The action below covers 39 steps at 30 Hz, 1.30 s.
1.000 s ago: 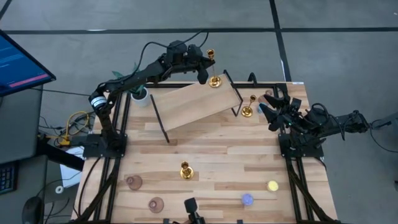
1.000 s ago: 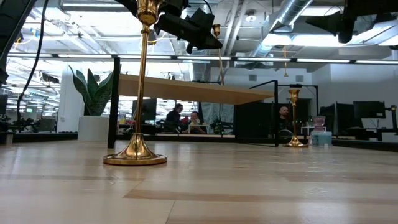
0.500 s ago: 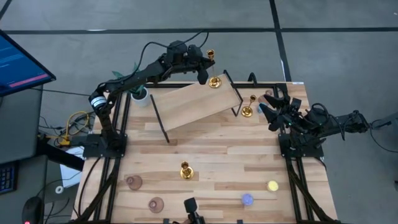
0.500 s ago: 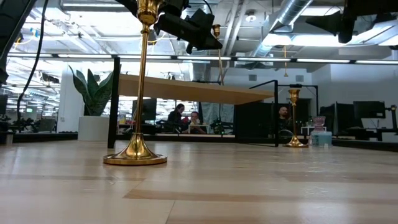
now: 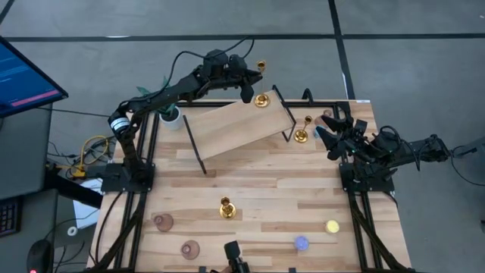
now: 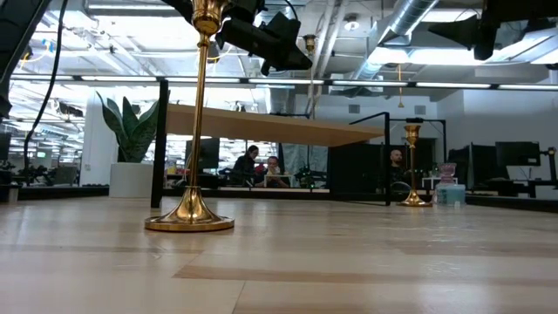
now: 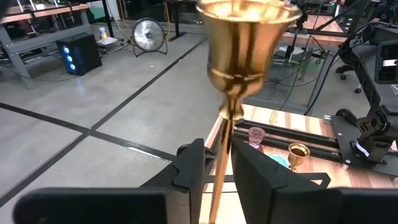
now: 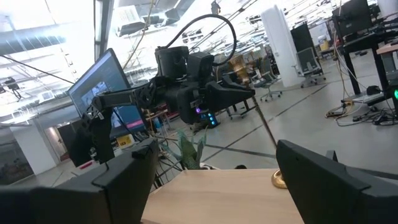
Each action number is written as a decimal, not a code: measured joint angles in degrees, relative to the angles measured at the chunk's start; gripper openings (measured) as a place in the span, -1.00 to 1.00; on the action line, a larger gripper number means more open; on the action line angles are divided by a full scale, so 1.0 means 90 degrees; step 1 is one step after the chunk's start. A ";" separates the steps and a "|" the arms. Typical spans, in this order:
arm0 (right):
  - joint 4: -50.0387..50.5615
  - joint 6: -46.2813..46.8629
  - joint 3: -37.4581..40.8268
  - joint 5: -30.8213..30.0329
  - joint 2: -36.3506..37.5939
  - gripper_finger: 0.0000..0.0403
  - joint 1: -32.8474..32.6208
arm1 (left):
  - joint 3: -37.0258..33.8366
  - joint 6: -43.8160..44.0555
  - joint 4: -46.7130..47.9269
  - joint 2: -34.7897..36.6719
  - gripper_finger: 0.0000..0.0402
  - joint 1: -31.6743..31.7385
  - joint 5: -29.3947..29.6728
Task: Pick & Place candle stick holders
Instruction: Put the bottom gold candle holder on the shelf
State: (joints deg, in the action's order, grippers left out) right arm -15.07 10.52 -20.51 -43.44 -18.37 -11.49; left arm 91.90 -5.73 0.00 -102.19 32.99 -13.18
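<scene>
A gold candlestick (image 5: 261,83) stands tilted with its round base (image 5: 262,99) on the far corner of a raised wooden shelf (image 5: 227,127). My left gripper (image 5: 248,89) is part open around its stem, and its cup fills the left wrist view (image 7: 249,25). A second gold candlestick (image 5: 301,133) stands on the table by the shelf's right leg. A third (image 5: 226,208) stands near the front. Two pink holders (image 5: 163,222) (image 5: 190,248) sit at the front left, and another (image 7: 256,135) shows at the far right. My right gripper (image 5: 333,130) is open and empty above the table's far right. My left gripper has the candlestick's thin stem (image 7: 222,149) loose between its two fingers, below the cup. The fingers come from the table's left and lie across the stem. The candlestick leans, its cup toward the far edge, with its base on the shelf (image 8: 280,180).
A potted plant (image 5: 168,112) stands at the far left beside the shelf. A blue light (image 5: 301,243) and a yellow light (image 5: 332,226) lie at the front right. The shelf's black legs (image 5: 195,148) stand on the table. Bare wood lies in the table's middle.
The cup of the candlestick in my left gripper has tipped a little toward the table's right, while its base has stayed on the shelf.
</scene>
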 joint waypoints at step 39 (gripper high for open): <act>0.0005 -0.0002 0.0000 0.0002 0.0000 0.58 -0.0012 | -0.0007 -0.0666 0.3619 0.3049 0.00 -0.0101 0.0467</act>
State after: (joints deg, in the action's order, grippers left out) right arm -15.03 10.50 -20.51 -43.42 -18.37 -11.60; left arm 91.83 -11.72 32.57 -74.75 32.09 -8.98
